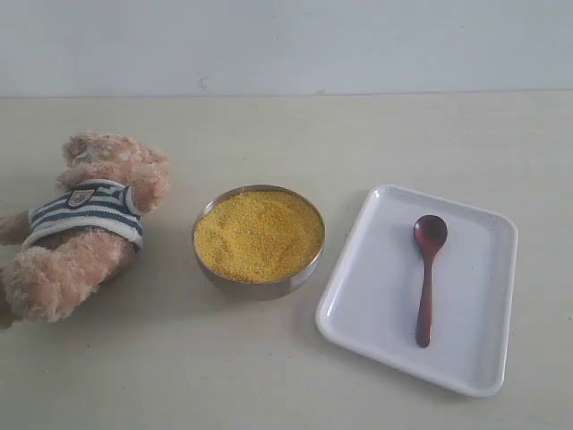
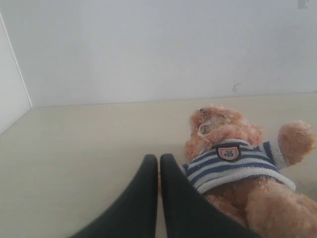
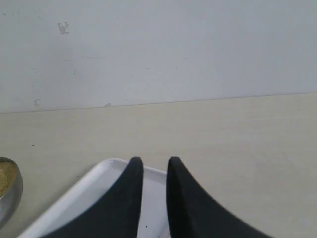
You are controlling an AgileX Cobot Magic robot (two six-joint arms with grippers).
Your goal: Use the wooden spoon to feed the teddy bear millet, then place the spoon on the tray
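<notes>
Starting at the left gripper [image 2: 158, 157]: its fingers [image 2: 143, 198] are pressed together and hold nothing. The bear [image 2: 233, 163] lies on its back just beside these fingers; contact cannot be determined. In the exterior view no gripper appears.

The right gripper [image 3: 155, 161] has its fingers [image 3: 184, 198] parted by a narrow gap, with nothing between them. It is positioned short of the tray [image 3: 94, 186], on its near side. The spoon is not visible from this wrist.

The spoon [image 1: 427, 278] lies flat inside the tray [image 1: 376, 305], bowl end toward the table's far edge and handle toward the near edge. The tray sits toward the right edge of the table [image 1: 269, 134]. The steel bowl [image 1: 260, 288], filled with millet [image 1: 258, 235], stands mid-table, near the tray but apart from it. The bear lies toward the left edge.
</notes>
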